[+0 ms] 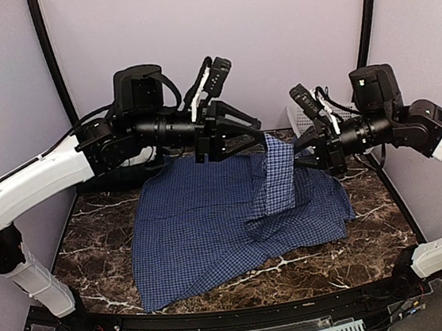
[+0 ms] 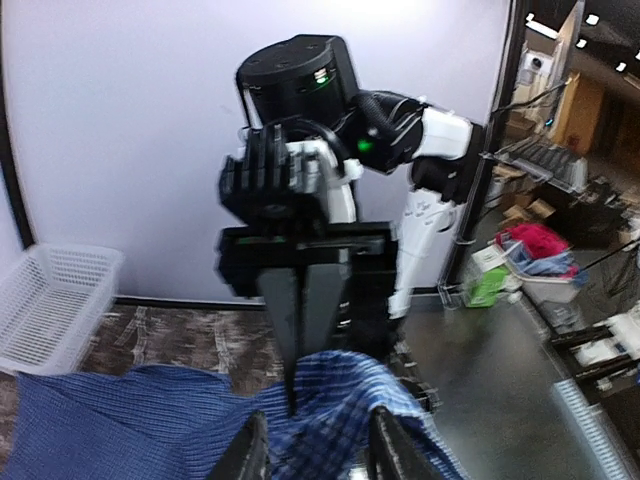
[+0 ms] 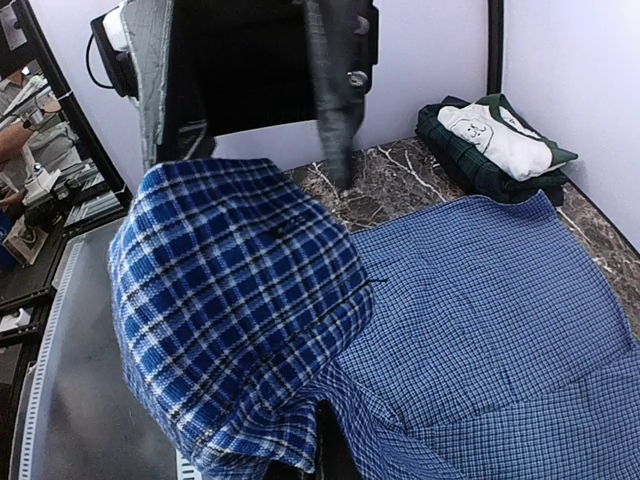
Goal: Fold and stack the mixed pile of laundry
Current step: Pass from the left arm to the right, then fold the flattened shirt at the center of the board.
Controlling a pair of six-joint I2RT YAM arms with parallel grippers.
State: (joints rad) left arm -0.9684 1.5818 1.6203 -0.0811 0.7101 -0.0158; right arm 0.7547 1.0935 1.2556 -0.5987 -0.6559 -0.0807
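Observation:
The blue-and-white small-check shirt point(image 1: 211, 222) lies spread on the marble table. My right gripper point(image 1: 300, 155) is shut on a lifted fold of it point(image 1: 280, 171), which drapes over the gripper in the right wrist view point(image 3: 230, 300) and hides its fingers. My left gripper point(image 1: 259, 133) is open in the air, high above the table. Its fingertips point(image 2: 250, 450) stand on either side of the raised fold point(image 2: 340, 390), just in front of the right gripper's shut fingers point(image 2: 300, 320). A folded dark green plaid garment point(image 3: 470, 165) with a white garment point(image 3: 500, 135) on top sits in the far corner.
A white lattice basket point(image 2: 50, 300) stands at the back of the table, behind the right gripper in the top view point(image 1: 298, 117). Bare marble point(image 1: 380, 227) shows round the shirt. Walls close the table on three sides.

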